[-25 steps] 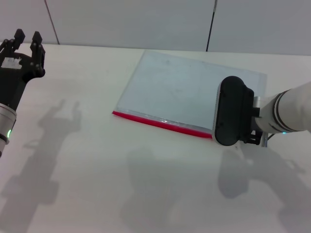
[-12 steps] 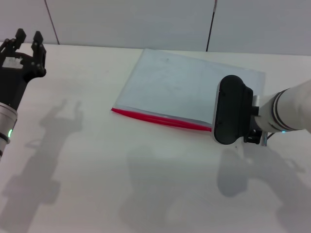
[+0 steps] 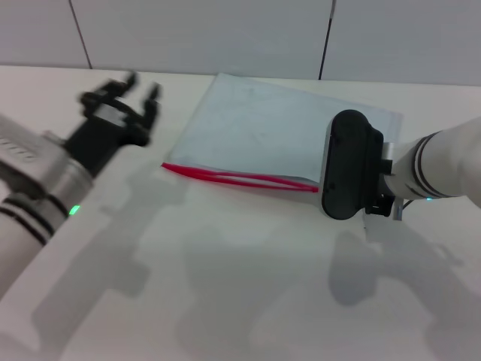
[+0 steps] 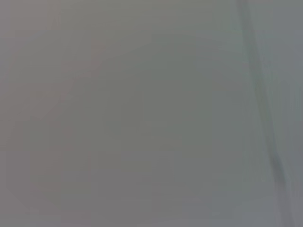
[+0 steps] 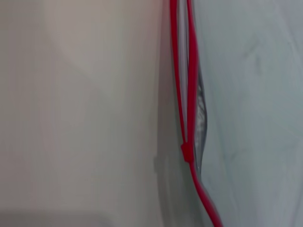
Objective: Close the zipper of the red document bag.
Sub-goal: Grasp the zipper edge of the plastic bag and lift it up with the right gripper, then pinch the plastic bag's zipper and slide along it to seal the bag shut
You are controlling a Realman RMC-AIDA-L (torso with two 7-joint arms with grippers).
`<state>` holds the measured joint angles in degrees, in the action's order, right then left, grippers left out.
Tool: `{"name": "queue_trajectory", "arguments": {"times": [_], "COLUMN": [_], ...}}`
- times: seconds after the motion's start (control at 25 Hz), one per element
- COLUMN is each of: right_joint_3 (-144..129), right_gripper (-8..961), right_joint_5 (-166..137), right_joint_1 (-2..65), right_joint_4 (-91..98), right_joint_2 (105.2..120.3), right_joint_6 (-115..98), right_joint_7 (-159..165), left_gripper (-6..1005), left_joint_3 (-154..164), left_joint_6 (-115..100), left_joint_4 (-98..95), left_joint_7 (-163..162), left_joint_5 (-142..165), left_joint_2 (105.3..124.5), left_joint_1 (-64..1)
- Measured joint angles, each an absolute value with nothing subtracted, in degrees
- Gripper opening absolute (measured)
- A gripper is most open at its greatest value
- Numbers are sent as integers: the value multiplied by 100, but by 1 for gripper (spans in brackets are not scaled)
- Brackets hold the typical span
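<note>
The red document bag [image 3: 263, 131] lies flat on the white table, a pale blue-grey pouch with its red edge toward me. Its zipper [image 3: 240, 179] shows as two red strands spread apart along most of that edge. In the right wrist view the strands of the zipper [image 5: 182, 71] meet at a small slider [image 5: 187, 152], with a single strand past it. My right gripper [image 3: 348, 177] hangs at the zipper's right end, its black body hiding that corner. My left gripper [image 3: 124, 90] is open in the air beside the bag's left corner, not touching it.
The white table [image 3: 225, 286] runs wide around the bag. A grey panelled wall with a dark seam [image 3: 325, 37] stands behind it. The left wrist view holds only a blurred grey surface with a dark line [image 4: 260, 94].
My left arm has swung in from the far left toward the bag's left corner. The right gripper and the bag have shifted a little left, and the zipper strands have parted.
</note>
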<state>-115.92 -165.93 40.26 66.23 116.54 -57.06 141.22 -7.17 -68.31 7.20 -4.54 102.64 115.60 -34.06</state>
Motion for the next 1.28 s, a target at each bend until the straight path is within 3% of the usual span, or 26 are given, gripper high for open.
{"name": "queue_trajectory", "arguments": {"times": [1.28], "right_joint_3": [-11632], "right_gripper": [46], "right_joint_5": [-16593], "right_joint_1": [4104], "right_joint_4": [6904], "right_joint_2": [11654], "right_joint_6": [-5473], "right_joint_7": [14348], "left_gripper": [354], "left_joint_3": [223], "left_joint_6": [-4283], "left_joint_4": [1896], "left_joint_7": [1683], "left_joint_5": [11179], "left_joint_2": [11644], "left_joint_1": [-4771]}}
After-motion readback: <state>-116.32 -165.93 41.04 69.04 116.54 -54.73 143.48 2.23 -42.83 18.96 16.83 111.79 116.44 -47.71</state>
